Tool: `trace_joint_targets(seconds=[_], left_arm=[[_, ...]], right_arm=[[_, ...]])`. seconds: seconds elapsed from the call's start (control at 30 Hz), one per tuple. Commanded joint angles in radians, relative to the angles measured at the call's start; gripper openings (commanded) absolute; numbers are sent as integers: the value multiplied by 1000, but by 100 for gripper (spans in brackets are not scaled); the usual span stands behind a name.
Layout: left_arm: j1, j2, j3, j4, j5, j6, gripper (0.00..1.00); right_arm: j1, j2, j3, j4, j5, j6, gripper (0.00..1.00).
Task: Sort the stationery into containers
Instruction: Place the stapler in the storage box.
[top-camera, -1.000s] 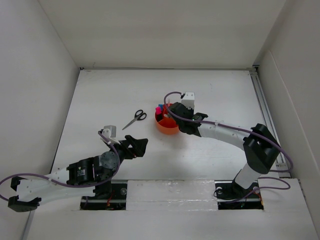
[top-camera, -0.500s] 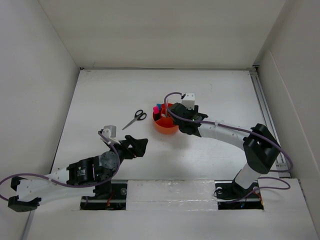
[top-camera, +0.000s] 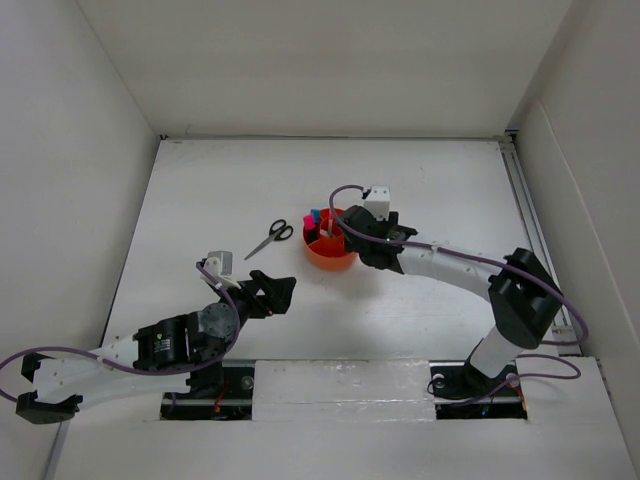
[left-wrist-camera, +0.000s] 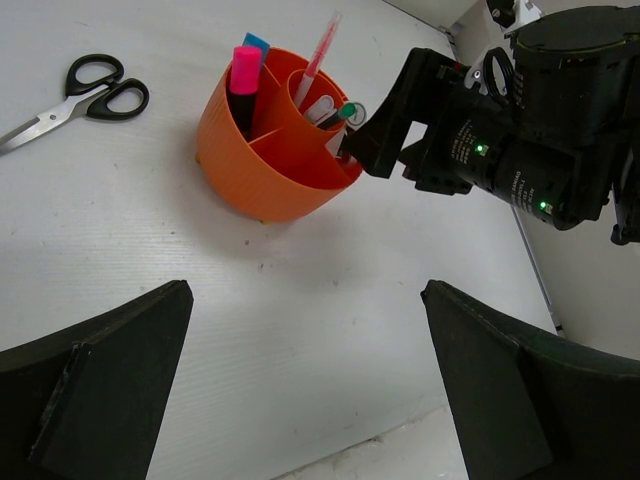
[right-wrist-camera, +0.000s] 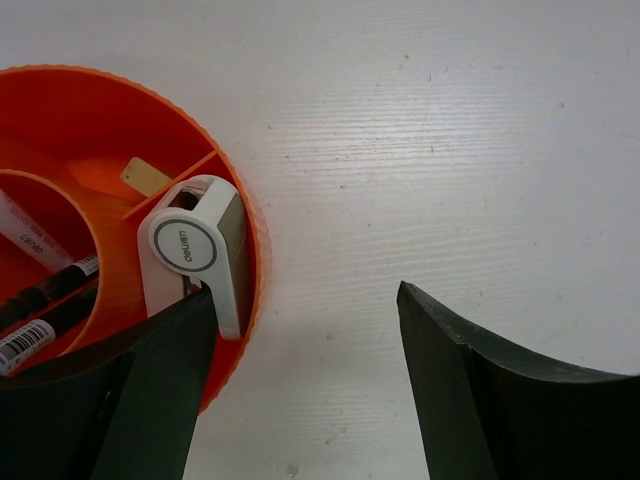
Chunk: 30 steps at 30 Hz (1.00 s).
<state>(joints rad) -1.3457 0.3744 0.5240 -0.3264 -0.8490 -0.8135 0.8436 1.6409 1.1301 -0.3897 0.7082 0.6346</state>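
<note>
Small print on the white piece (right-wrist-camera: 192, 256) is illegible.

The scissors (left-wrist-camera: 48, 113) lose their blade tips off-frame.

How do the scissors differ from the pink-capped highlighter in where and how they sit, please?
The scissors lie flat on the bare table, apart from the orange organizer; the pink-capped highlighter stands upright in one of its outer compartments. The scissors show black handles and metal blades; the highlighter shows a pink cap on a dark body. Both have black parts.
</note>
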Motion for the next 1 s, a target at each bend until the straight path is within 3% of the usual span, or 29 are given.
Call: trace_joint_targets(seconds=[0.0, 0.2, 0.5, 0.67, 0.73, 0.97], left_arm=[[3, -9, 4, 15, -15, -1, 100], [3, -9, 4, 15, -15, -1, 100], [3, -9, 4, 15, -15, -1, 100], [3, -9, 4, 15, -15, -1, 100], [3, -9, 4, 15, -15, -1, 100], [3, 0, 4, 15, -15, -1, 100]], right_arm=[[-1, -53, 22, -14, -38, 25, 79], [-32, -76, 22, -14, -75, 25, 89], [-51, -105, 22, -32, -121, 25, 91], [-87, -124, -33, 69, -208, -4, 92], [-103, -137, -67, 109, -240, -4, 99], [-120, -164, -85, 114, -260, -15, 100]])
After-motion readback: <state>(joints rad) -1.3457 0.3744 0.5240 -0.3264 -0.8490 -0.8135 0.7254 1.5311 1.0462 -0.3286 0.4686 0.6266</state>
